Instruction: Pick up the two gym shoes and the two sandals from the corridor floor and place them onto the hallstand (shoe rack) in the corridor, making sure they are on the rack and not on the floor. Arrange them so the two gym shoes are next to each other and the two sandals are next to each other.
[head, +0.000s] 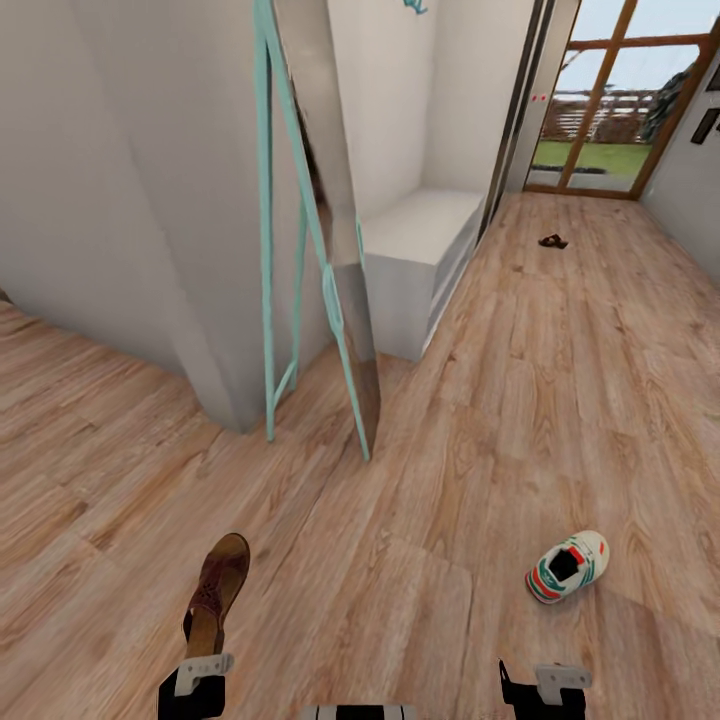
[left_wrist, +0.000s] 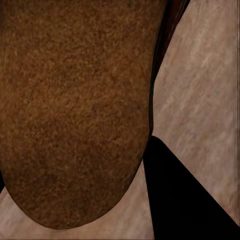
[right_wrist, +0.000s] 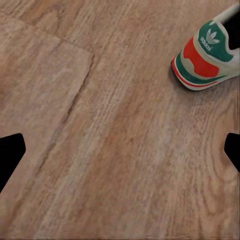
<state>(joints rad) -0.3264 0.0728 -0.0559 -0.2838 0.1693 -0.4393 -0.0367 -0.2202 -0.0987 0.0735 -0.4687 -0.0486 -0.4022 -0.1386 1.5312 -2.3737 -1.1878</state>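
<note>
Sandal (head: 218, 592) sits clamped in the left jaws (head: 200, 672), while the gym shoe (head: 567, 567) lies at one o'clock of the right jaws (head: 545, 685), spread apart.

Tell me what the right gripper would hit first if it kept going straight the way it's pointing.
Probably bare corridor floor: the right gripper has its fingers spread wide over open planks. The gym shoe lies off to one side of that line, so it would likely be missed, though depth is unclear.

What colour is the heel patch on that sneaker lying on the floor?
Red-orange, under a green tab with a white logo; the gym shoe shows it best in the right wrist view.
</note>
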